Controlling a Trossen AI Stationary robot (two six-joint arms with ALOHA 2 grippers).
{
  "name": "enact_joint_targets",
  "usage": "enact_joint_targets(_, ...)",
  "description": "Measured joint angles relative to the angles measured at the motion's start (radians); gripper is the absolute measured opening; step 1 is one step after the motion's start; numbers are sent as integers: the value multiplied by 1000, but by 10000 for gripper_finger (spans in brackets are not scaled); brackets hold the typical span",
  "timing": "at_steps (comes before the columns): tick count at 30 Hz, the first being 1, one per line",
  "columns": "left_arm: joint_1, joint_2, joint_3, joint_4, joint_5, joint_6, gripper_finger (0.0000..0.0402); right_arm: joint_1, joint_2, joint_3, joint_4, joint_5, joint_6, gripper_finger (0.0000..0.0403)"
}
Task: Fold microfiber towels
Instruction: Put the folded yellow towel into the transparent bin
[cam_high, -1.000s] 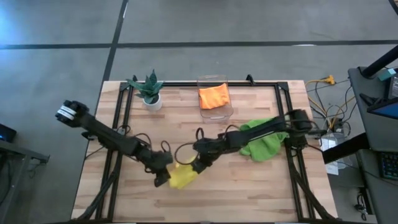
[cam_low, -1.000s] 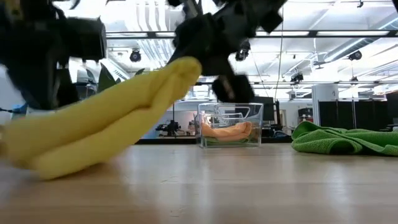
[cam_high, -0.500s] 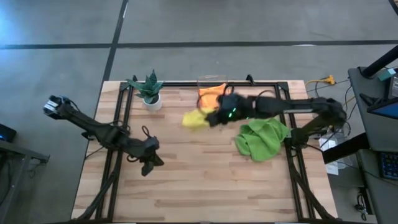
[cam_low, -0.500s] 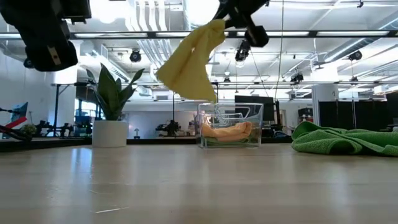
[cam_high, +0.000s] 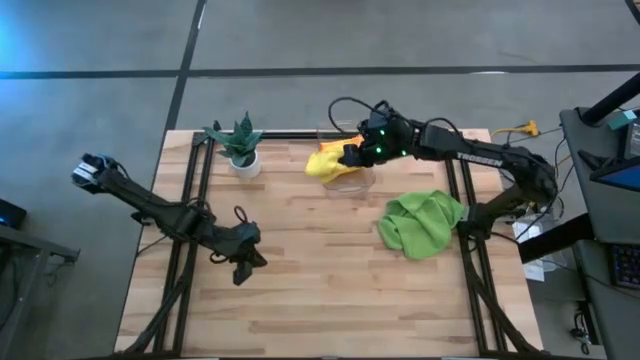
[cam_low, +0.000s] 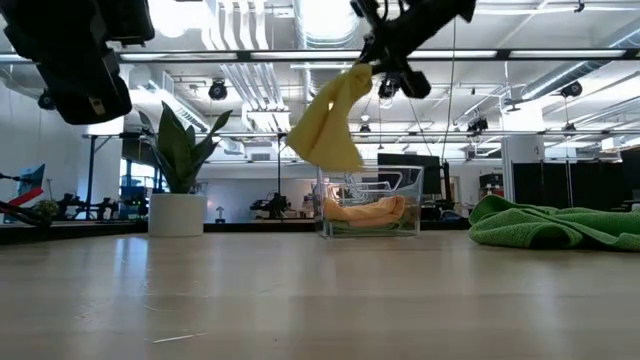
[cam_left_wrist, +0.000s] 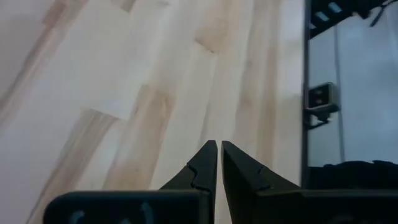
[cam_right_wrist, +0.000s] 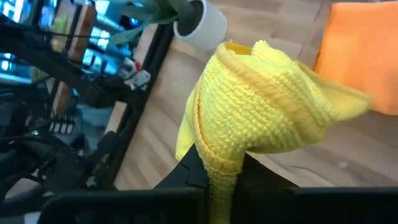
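A folded yellow towel (cam_high: 327, 163) hangs in the air at the clear bin's (cam_high: 349, 182) left side, with my right gripper (cam_high: 349, 155) shut on it. An orange towel (cam_right_wrist: 364, 68) lies inside the bin. A lime green towel (cam_high: 422, 222) lies crumpled on the table at the right. My left gripper (cam_high: 243, 270) hovers shut over bare wood at the table's left middle, holding nothing. My right gripper pinches a bunched, folded part of the yellow towel (cam_right_wrist: 219, 163) between its two fingers, several layers thick. The fingers slant downward from the table's right side. The towel (cam_low: 326, 135) is lifted clear and droops below the fingers beside the bin.
A small potted plant (cam_high: 242, 145) stands at the far left of the table. The bin sits at the far middle edge. Black frame rails (cam_high: 190, 190) run along the table's left and right sides. Bare wood lies across the near half.
My right gripper has carried the yellow towel up off the table's near middle and toward the far edge, to beside the bin; the towel now hangs clear. My left gripper has stayed shut and risen.
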Motion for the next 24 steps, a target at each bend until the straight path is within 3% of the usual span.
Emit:
enact_joint_targets(12,41,159,1,162,-1,-91,8,-130,120,2,229,-410,-148,13)
enact_joint_targets(24,103,206,6,225,1,-87,8,-221,190,0,-166,-407,-367,13)
